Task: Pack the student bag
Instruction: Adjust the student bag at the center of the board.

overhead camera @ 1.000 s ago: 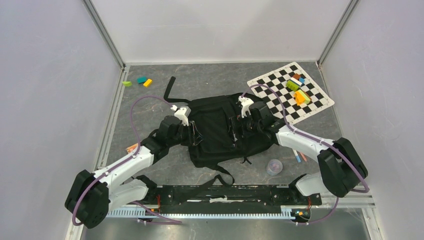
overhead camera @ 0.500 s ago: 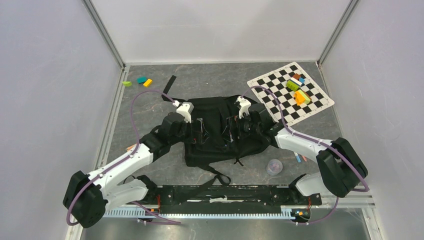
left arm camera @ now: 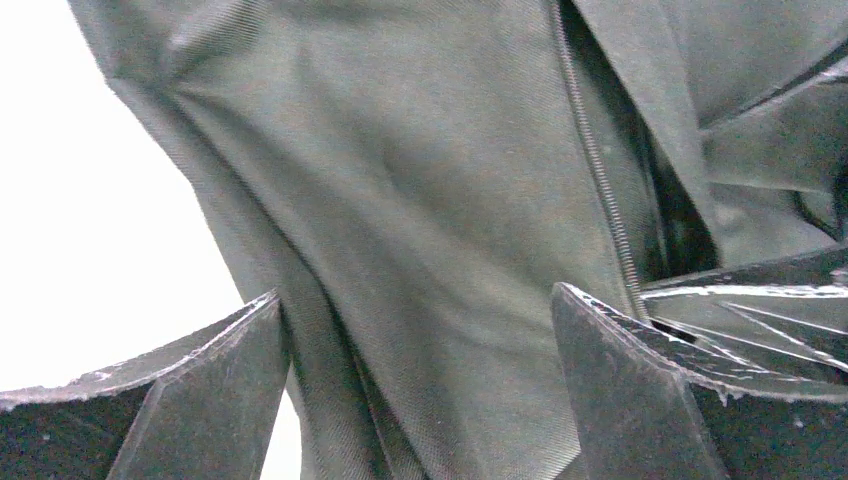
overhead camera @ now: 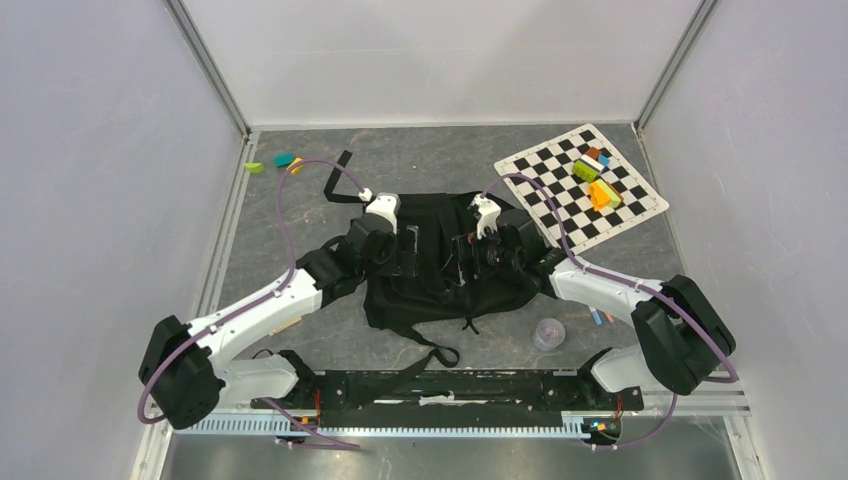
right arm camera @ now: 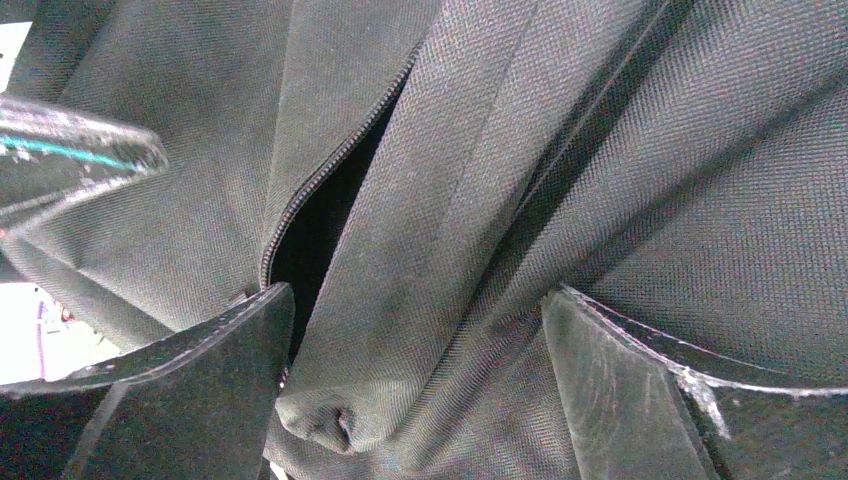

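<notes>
Since the earlier frame the left arm (overhead camera: pixel 262 312) has swung up and toward the middle of the top view. Its wrist now sits over the upper left part of the student bag (overhead camera: pixel 440 290), where before it was at the bag's left edge. The bag itself has kept about the same width and shifted slightly toward the left of the frame. Its long strap (overhead camera: pixel 335 175) still ends in about the same place at the upper left. The right arm (overhead camera: pixel 600 285) has hardly changed.

The student bag lies flat on the grey table (overhead camera: pixel 300 230) at the centre of the top view, between the two wrists, with loose straps trailing toward the bottom edge.

The left jaws stand wide apart. In the left wrist view black fabric (left arm camera: pixel 420 200) fills the space beyond them, and a zipper line (left arm camera: pixel 600 180) runs down the right of the frame. Nothing is pinched.

The right jaws are also spread wide, with folds of the bag (right arm camera: pixel 560 180) between and beyond them. A partly open zipper gap (right arm camera: pixel 320 210) shows at centre left.

At the upper right a checkered mat (overhead camera: pixel 555 205) carries several coloured blocks (overhead camera: pixel 597 180). More small coloured pieces (overhead camera: pixel 280 161) lie at the upper left. A small translucent round object (overhead camera: pixel 548 333) sits below the right arm's forearm.
</notes>
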Controlling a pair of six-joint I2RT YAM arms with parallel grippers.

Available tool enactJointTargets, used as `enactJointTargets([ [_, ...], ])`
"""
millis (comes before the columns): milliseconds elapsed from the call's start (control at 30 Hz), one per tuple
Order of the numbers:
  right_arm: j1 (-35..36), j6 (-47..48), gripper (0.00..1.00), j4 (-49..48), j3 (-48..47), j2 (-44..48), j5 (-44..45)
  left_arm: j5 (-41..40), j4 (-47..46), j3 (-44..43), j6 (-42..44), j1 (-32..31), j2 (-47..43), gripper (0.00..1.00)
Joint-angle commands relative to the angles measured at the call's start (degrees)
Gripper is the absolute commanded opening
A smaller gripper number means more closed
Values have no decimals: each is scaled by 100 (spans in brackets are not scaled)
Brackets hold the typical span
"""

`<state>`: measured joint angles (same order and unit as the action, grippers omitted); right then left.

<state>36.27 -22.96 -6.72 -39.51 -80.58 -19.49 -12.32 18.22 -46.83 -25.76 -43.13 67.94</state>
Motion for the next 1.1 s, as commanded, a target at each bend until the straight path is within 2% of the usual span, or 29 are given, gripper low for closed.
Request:
enactJointTargets([
  [0,121,-111,98,-356,47,46,-334,-1205,247,-287,363,-46,-501,100],
  [100,120,-80,98,-352,73,33,-332,-1340,314,-213,371,-46,-832,100],
  [200,125,-77,98,-354,98,17,-311,-895,115,-284,447,-45,-909,100],
  [367,130,-98,98,-383,97,-2,-310,-83,-1,-773,482,-133,-107,100],
  [633,161,-89,98,-316,85,32,-253,136,63,-1282,650,-187,1120,100],
  [800,178,-76,98,-286,118,67,-206,24,108,-1346,660,-187,1478,100],
  [1067,207,-32,98,-229,134,78,-116,482,-125,-1461,644,-187,1819,100],
])
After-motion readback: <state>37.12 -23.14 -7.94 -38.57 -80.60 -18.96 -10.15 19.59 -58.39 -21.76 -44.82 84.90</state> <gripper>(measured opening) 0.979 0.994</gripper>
